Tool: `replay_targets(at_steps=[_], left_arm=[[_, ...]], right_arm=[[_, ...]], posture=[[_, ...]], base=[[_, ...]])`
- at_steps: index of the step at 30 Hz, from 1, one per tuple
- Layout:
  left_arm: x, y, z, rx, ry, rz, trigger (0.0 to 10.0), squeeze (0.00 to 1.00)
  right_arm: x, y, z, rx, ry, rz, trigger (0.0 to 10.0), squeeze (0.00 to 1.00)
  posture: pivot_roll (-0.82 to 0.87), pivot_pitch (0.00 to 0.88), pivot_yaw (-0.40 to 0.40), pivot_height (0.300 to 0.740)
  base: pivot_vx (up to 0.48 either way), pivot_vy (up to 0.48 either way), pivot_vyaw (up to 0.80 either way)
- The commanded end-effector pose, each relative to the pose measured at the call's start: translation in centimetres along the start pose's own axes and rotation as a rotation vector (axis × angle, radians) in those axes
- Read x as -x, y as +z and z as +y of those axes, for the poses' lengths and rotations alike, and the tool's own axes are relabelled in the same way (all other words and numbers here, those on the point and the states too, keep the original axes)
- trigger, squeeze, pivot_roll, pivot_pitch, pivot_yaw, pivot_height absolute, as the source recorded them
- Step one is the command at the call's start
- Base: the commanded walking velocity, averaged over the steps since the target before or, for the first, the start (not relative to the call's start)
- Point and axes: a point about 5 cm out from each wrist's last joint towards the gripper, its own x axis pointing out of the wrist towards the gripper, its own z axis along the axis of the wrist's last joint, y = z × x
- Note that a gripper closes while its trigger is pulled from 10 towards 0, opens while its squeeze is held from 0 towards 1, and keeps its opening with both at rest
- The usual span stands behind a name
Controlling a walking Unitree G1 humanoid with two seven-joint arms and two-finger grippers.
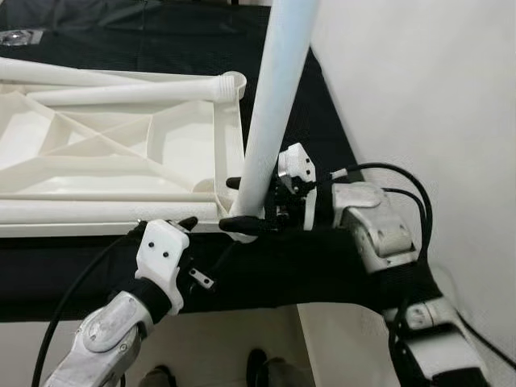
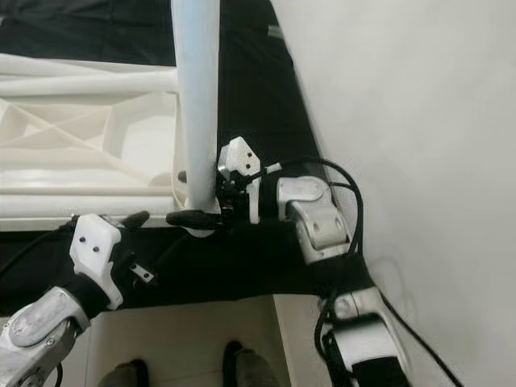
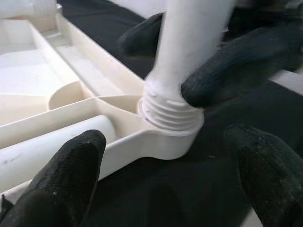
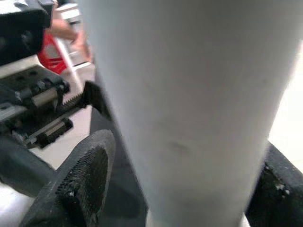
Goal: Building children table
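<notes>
Left end effector [image 1: 190,222] is held released just short of the tabletop's [image 1: 97,153] corner socket [image 3: 165,135]. Right end effector [image 1: 242,205] is open around the upright white table leg [image 1: 270,113], threaded end seated there, on black surface [image 1: 266,266].

A plain indoor room: white wall [image 1: 419,89], black cloth [image 1: 266,274] covering the table.

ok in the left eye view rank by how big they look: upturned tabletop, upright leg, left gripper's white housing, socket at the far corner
1. Upturned tabletop, though it runs off the frame.
2. Upright leg, which is nearer the camera and so looks bigger.
3. Left gripper's white housing.
4. Far corner socket.
</notes>
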Motion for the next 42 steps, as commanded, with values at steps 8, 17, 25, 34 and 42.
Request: replay_targets(at_steps=[8, 17, 25, 34, 42], left_arm=[[0.9, 0.8, -0.2, -0.043, -0.037, 0.023, 10.0, 0.0], [1.5, 2.1, 0.6, -0.096, -0.012, 0.019, 10.0, 0.0], [1.7, 2.5, 0.7, -0.084, -0.01, 0.006, 10.0, 0.0], [1.7, 1.6, 0.7, -0.014, 0.015, 0.014, 10.0, 0.0], [2.0, 1.2, 0.7, 0.005, 0.041, 0.027, 10.0, 0.0]], right_arm=[[0.0, -0.4, -0.8, -0.051, 0.099, -0.014, 0.0, 0.0], [0.7, -4.0, -0.5, -0.135, -0.117, -0.054, 0.0, 0.0], [-0.6, -9.8, 2.4, -0.354, -0.899, 0.241, 0.0, 0.0], [-4.7, -8.0, 3.4, -0.259, -0.697, 0.181, 4.6, 0.0], [-5.5, -4.8, 2.9, -0.175, -0.45, 0.006, 10.0, 1.0]], posture=[[0.17, 0.231, -0.135, 0.74], [0.17, 0.209, -0.114, 0.74], [0.15, 0.201, -0.111, 0.74], [0.13, 0.172, -0.115, 0.74], [0.15, 0.166, -0.12, 0.74]], base=[[0.0, 0.0, 0.0], [0.0, 0.0, 0.0], [0.0, 0.0, 0.0], [0.0, 0.0, 0.0], [0.0, 0.0, 0.0]])
